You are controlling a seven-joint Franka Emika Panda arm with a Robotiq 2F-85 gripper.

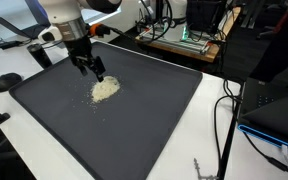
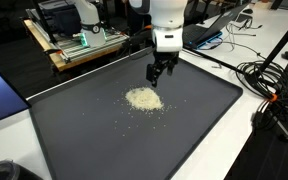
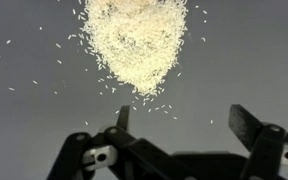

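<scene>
In the wrist view the hand (image 3: 181, 118) is seen at the bottom edge with its two fingers (image 3: 122, 116) spread wide and nothing held between them. In both exterior views the hand (image 1: 97, 72) (image 2: 157, 76) is shown hanging just above the dark mat (image 1: 144, 125) (image 2: 199, 125), fingertips pointed down and not touching anything.

Just beyond the fingertips a few loose grains (image 3: 162, 108) are scattered on the mat. Right behind them the narrow tip of the rice heap (image 3: 134, 45) is found, aimed back at the gap between the fingers and set a little nearer to the thinner-looking finger than to the other. The heap is shaped like a wedge: its long axis is laid straight away from the hand, and it is widened steadily toward its far end, which is cut off by the top edge of the wrist view. More stray grains are strewn off to both sides of the heap.

In the exterior views the rice heap (image 1: 105, 89) (image 2: 143, 98) is seen as a small pale mound near the middle of the mat, just beside the hand and apart from it.

The mat is laid on a white counter (image 1: 216, 110) (image 2: 274, 150). Farther from the hand, black cables (image 1: 227, 120) (image 2: 264, 85) are trailed across the counter, and beyond the mat's edge a wooden cart with electronics (image 1: 184, 42) (image 2: 79, 45) is placed.
</scene>
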